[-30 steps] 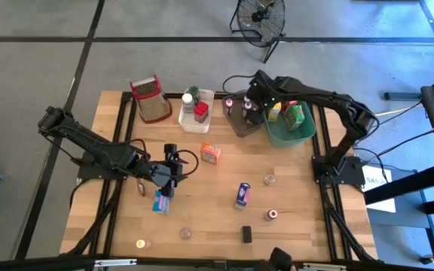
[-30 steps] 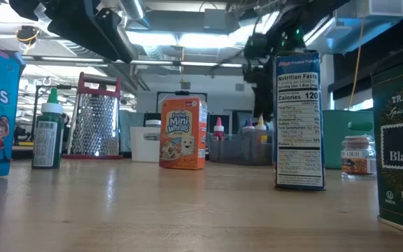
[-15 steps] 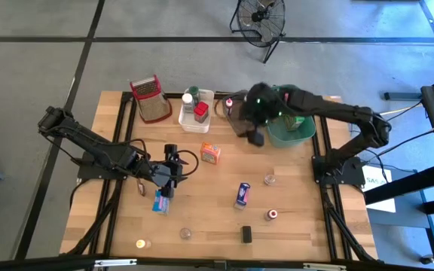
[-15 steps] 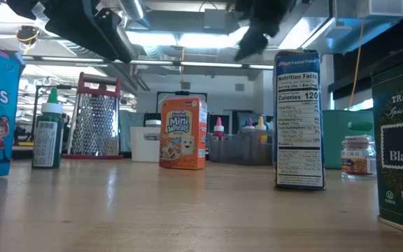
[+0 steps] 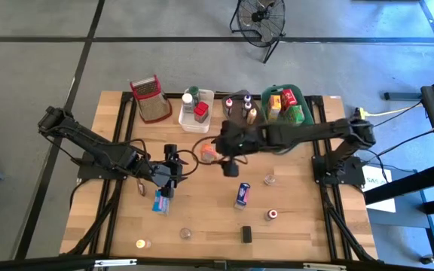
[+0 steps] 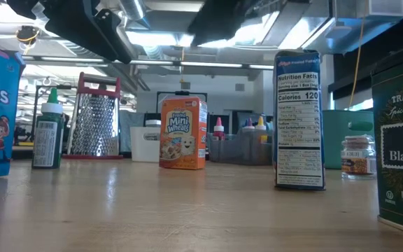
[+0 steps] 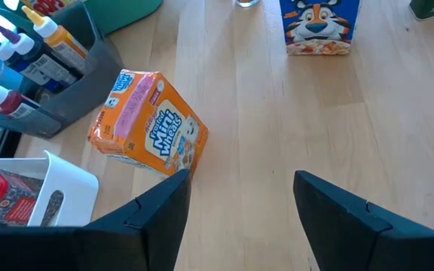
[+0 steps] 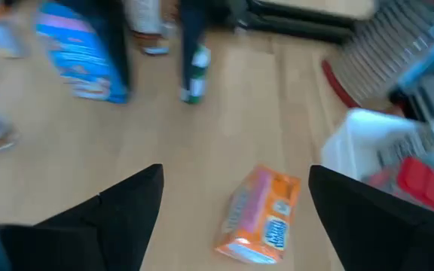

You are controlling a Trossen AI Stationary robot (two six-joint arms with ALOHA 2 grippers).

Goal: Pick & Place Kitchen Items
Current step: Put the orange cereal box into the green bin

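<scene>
An orange Mini Wheats box point(image 5: 206, 153) stands on the table's middle; it also shows in the low view point(image 6: 183, 133). My right gripper point(image 5: 227, 161) hangs open just right of it and above it; in its wrist view the box point(image 8: 262, 214) lies ahead between the open fingers point(image 8: 236, 218), untouched. My left gripper point(image 5: 174, 172) waits open left of the box, its fingers point(image 7: 239, 218) empty and the box point(image 7: 148, 124) ahead. A blue Frosted Flakes box point(image 5: 242, 193) and a light-blue Rice Krispies box point(image 5: 160, 201) stand upright nearer the front.
At the far edge stand a grater point(image 5: 149, 98), a white bin point(image 5: 196, 111), a grey bin with bottles point(image 5: 239, 111) and a green bin with boxes point(image 5: 286, 113). Small jars point(image 5: 269, 179), point(image 5: 272, 214), point(image 5: 186, 234) and a dark tin point(image 5: 246, 234) dot the near half.
My right gripper has swung from above the grey and green bins toward the table's left and near edge, ending beside the orange box, and it has rolled on the way. Its fingers stay open and empty. No item has moved.
</scene>
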